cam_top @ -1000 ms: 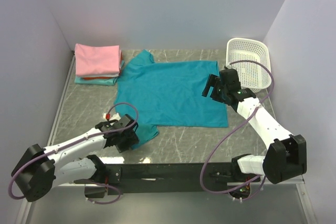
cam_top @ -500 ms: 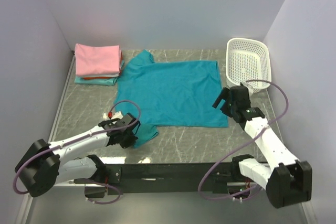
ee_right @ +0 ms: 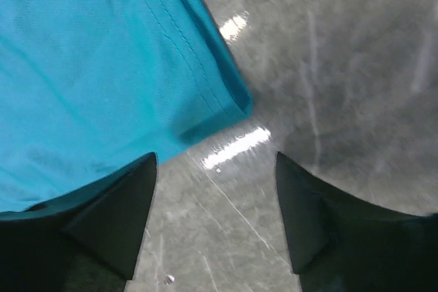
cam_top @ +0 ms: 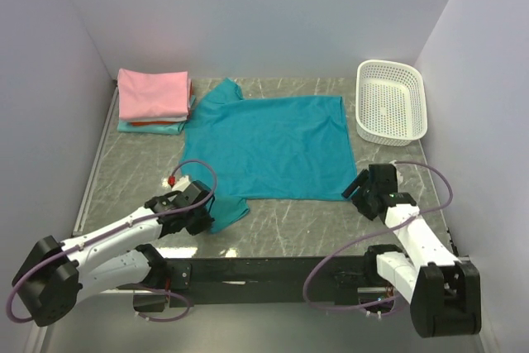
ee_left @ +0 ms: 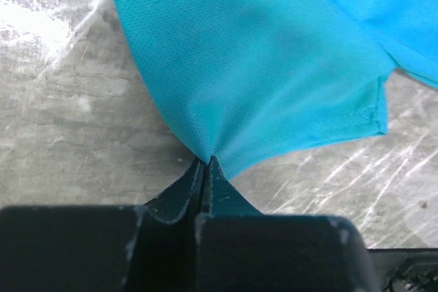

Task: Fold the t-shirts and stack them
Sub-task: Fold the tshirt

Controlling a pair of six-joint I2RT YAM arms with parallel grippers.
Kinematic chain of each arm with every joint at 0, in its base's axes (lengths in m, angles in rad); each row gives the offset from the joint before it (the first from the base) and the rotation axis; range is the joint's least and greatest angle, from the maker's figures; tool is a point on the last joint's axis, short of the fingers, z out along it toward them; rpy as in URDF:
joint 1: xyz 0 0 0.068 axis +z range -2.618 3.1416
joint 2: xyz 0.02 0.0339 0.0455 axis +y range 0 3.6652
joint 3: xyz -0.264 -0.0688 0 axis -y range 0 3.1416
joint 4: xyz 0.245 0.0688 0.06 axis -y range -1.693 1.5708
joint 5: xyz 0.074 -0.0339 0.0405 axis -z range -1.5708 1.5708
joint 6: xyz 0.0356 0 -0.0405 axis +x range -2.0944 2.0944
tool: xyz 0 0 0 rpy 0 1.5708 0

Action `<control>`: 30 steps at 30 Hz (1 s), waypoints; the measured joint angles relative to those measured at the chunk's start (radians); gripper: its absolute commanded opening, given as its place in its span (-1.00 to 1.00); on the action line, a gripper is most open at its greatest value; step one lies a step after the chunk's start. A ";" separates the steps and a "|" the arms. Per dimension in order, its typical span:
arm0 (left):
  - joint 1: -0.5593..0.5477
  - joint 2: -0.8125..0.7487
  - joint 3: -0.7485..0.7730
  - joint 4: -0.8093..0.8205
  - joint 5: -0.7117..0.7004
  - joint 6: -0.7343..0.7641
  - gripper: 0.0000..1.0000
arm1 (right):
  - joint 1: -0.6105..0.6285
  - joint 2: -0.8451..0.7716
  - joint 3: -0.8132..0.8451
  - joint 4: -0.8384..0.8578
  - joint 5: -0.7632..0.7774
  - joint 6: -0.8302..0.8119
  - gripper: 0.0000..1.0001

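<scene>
A teal-blue t-shirt lies spread flat in the middle of the table. My left gripper is shut on the edge of its near sleeve. In the left wrist view the sleeve gathers into a pinch at the closed gripper. My right gripper stands open at the shirt's near right hem corner. In the right wrist view that corner lies just ahead of the gripper, with only bare table between the fingers. A folded stack with a pink t-shirt on top sits at the back left.
A white lattice basket stands at the back right, beside the right wall. Aqua and red cloth edges show under the pink shirt. Walls close in the left, back and right sides.
My left gripper closed on the near sleeve. The right arm pulled back from the shirt's far right edge to its near right corner, and its jaws narrowed somewhat.
</scene>
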 measured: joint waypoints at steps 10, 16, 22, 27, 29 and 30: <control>0.000 -0.027 0.000 0.005 -0.002 0.009 -0.99 | -0.009 0.216 0.017 0.214 -0.114 -0.002 -0.41; 0.000 -0.027 0.000 0.010 -0.002 0.009 -0.99 | -0.009 0.237 0.016 0.227 -0.136 -0.009 -0.58; 0.000 -0.022 0.002 0.010 -0.002 0.019 -0.99 | -0.009 0.175 0.017 0.162 -0.131 -0.038 -0.71; 0.005 -0.003 0.038 0.010 -0.001 0.046 -0.99 | -0.009 0.140 0.036 0.120 -0.138 -0.068 -0.72; 0.033 0.024 0.074 0.014 0.004 0.072 -0.99 | -0.009 0.139 0.054 0.116 -0.152 -0.079 -0.73; 0.053 0.040 0.092 0.019 0.009 0.082 -0.99 | -0.009 0.139 0.066 0.113 -0.160 -0.083 -0.74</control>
